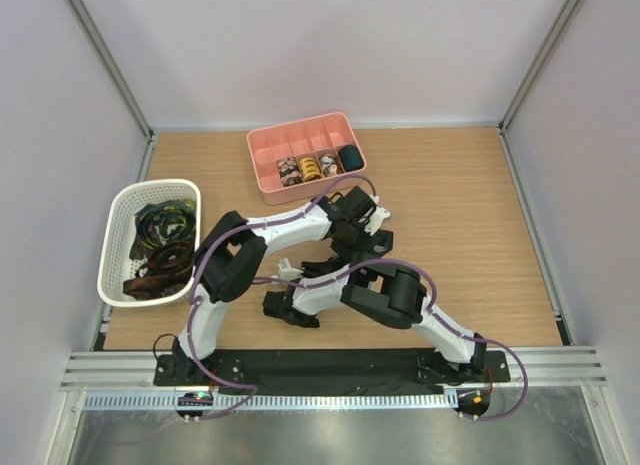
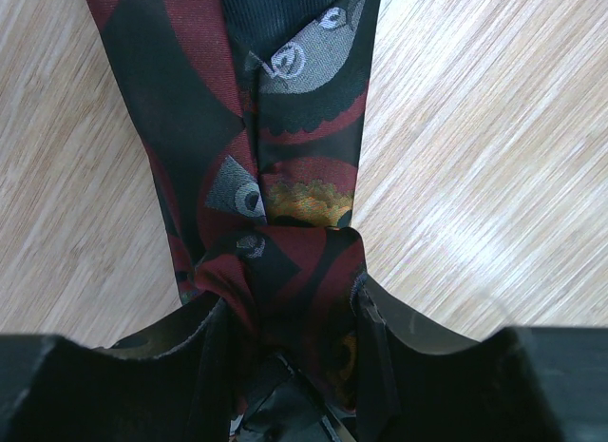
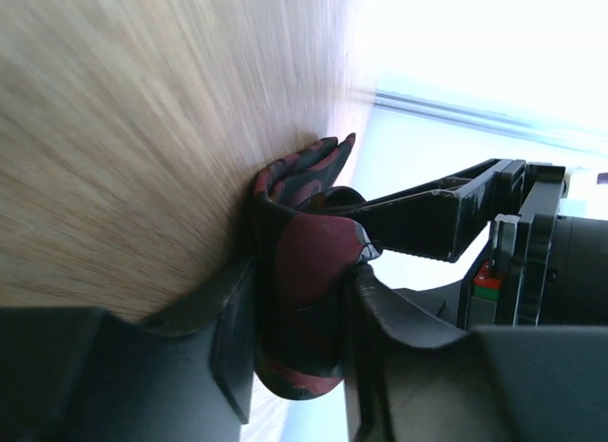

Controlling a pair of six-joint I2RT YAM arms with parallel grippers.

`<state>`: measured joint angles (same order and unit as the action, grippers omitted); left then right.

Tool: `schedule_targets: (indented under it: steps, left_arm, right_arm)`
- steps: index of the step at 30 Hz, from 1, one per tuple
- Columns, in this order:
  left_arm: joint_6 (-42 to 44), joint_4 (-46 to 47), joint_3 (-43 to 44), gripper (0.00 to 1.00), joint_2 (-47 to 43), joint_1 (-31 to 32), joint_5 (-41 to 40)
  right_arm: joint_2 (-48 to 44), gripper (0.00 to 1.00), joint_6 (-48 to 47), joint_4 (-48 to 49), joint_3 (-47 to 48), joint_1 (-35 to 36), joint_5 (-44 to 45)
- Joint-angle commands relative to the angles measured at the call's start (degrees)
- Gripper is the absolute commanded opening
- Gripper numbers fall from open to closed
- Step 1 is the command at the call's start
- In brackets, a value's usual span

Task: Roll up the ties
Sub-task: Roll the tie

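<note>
**Fig.** At the middle of the counter, the right gripper has its jaws closed on a bunched fold of the dark red patterned tie. The left gripper pinches the same tie, whose free length extends over the wood. Left: white mesh basket holding loose ties. Far: pink tray with coiled ties in its compartments.

The left arm and the right arm are built alike, with glossy white links joined by bulky black joint housings. A thin mauve cable loops along each. Both bases sit on one long black plate. The left end effector and right end effector have matte black, wedge-shaped fingers.
</note>
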<state>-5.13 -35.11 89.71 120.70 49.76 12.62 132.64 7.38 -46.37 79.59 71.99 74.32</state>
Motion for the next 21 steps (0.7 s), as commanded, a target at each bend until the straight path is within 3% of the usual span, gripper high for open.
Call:
schedule_targets:
  steps: [1, 12, 21]
  left_arm:
    - [0.8, -14.9, -1.0, 0.27, 3.0, 0.1, 0.3]
    - [0.8, -24.9, 3.4, 0.27, 2.4, 0.1, -1.2]
    - [1.8, -30.1, 5.2, 0.27, 4.4, 0.2, 1.4]
  right_arm:
    - [1.4, 0.42, 2.2, 1.4, -2.2, -1.4, -10.7]
    - [2.4, 0.56, 1.9, 1.2, -2.9, -1.5, -9.2]
    - [3.6, 0.6, 1.9, 0.1, -2.1, -1.3, -6.3]
